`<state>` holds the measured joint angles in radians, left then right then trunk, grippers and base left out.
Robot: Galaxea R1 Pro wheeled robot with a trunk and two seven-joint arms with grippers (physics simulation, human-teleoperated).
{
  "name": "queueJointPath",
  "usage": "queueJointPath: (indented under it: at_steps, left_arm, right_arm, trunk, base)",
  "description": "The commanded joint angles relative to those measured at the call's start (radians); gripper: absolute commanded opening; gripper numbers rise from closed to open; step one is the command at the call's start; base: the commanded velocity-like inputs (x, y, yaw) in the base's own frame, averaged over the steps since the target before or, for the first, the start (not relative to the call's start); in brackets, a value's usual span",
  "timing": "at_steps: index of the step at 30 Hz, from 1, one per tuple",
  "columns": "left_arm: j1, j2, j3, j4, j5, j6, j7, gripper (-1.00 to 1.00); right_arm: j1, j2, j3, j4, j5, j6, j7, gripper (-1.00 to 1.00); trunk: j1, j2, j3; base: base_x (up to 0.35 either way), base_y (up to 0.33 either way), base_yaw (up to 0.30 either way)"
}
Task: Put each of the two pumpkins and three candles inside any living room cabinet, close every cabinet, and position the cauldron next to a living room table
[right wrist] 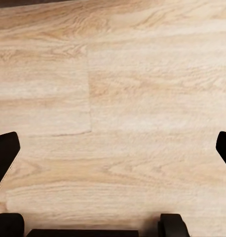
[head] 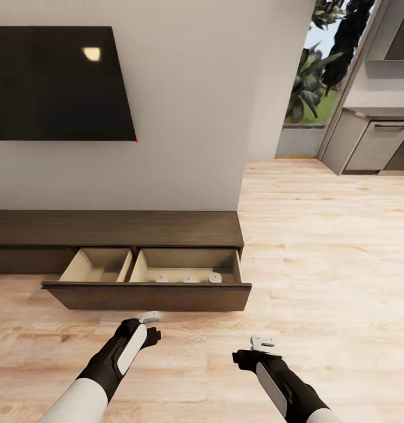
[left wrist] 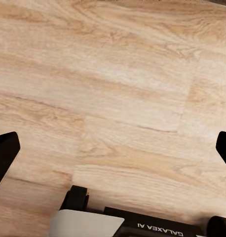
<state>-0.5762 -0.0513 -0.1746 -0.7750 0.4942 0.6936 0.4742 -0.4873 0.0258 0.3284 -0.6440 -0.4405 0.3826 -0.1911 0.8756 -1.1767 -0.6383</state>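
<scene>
Wood floor [head: 319, 247] runs under the robot. The cabinet [head: 116, 229] stands against the wall below a dark screen [head: 57, 82], its wide drawer [head: 149, 294] pulled fully out. Three candles [head: 189, 278] lie in the drawer's right compartment, along its front edge; the left compartment holds nothing visible. Left gripper [head: 150, 318] and right gripper [head: 262, 341] hang over bare floor, fingers spread wide, holding nothing.

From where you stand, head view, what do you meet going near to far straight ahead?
Left gripper → open cabinet drawer front → three candles inside → cabinet top → wall-mounted TV.
</scene>
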Motion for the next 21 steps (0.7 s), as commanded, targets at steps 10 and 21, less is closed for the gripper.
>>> queueJointPath:
  at_steps: [10,21]
  left_arm:
    - [-0.001,0.001,-0.003,0.000,0.010,0.001,0.009,1.00]
    - [-0.001,0.001,-0.004,0.000,0.010,0.002,0.009,1.00]
  right_arm:
    - [-0.001,0.000,0.004,-0.002,-0.010,0.004,-0.010,1.00]
    - [-0.001,-0.001,0.004,-0.002,-0.010,0.004,-0.010,1.00]
  trunk:
    - [0.000,-0.001,-0.001]
    - [0.000,-0.001,-0.001]
  base:
    - [0.000,0.314,0.000]
    - [0.000,0.282,0.000]
